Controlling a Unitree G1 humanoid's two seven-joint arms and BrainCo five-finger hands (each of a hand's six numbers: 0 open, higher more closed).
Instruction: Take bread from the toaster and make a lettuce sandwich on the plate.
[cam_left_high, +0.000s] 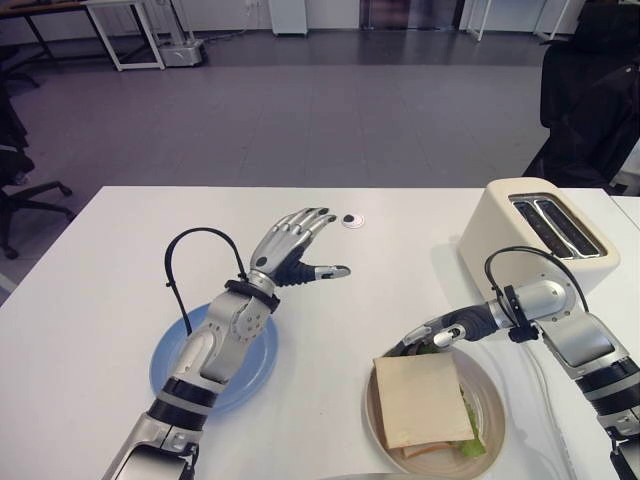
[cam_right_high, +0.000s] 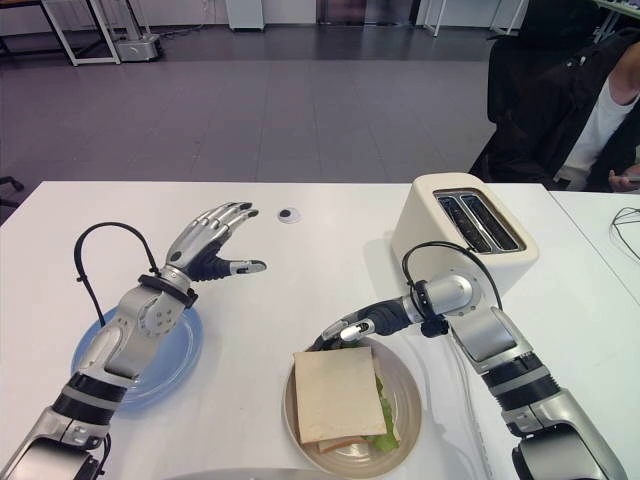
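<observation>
A beige plate (cam_left_high: 492, 422) near the front holds a sandwich: a slice of bread (cam_left_high: 422, 398) on top, green lettuce (cam_left_high: 467, 446) peeking out at its right and front edges, another slice beneath. My right hand (cam_left_high: 437, 336) rests at the sandwich's far edge, its fingers stretched toward the top slice and touching or just above it. The cream toaster (cam_left_high: 535, 232) stands at the back right, both slots dark. My left hand (cam_left_high: 292, 250) hovers open, palm down, above the table left of centre, holding nothing.
A blue plate (cam_left_high: 170, 355) lies under my left forearm at the front left. A small round white-and-black cap (cam_left_high: 351, 220) lies on the table behind my left hand. Black cables loop from both wrists.
</observation>
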